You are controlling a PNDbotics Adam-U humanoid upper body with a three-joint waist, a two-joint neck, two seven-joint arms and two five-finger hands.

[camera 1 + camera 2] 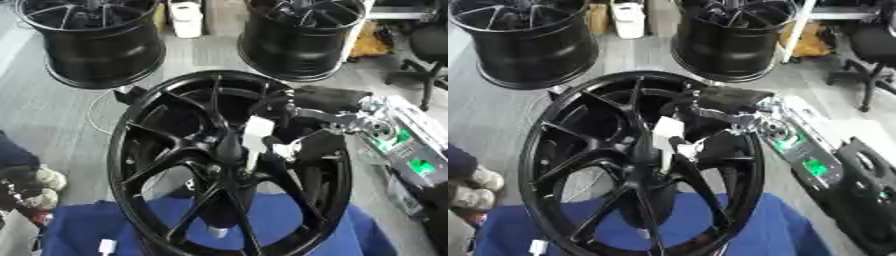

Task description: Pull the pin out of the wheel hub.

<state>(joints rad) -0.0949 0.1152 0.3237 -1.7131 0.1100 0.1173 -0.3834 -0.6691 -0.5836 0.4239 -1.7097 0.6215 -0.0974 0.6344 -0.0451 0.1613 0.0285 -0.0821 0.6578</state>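
The wheel hub (229,165) is laid nearly flat over a blue cloth (280,220), its spokes facing the camera. The right hand (278,114) is reached in from the right over the rim, near the hub centre. A white piece (256,134), judged to be the pin or its tag, is seen at the fingers; whether the fingers are closed on it cannot be told. For this step, the pin should be drawn straight out along its own axis, and sideways twisting should be avoided. The left hand is not seen.
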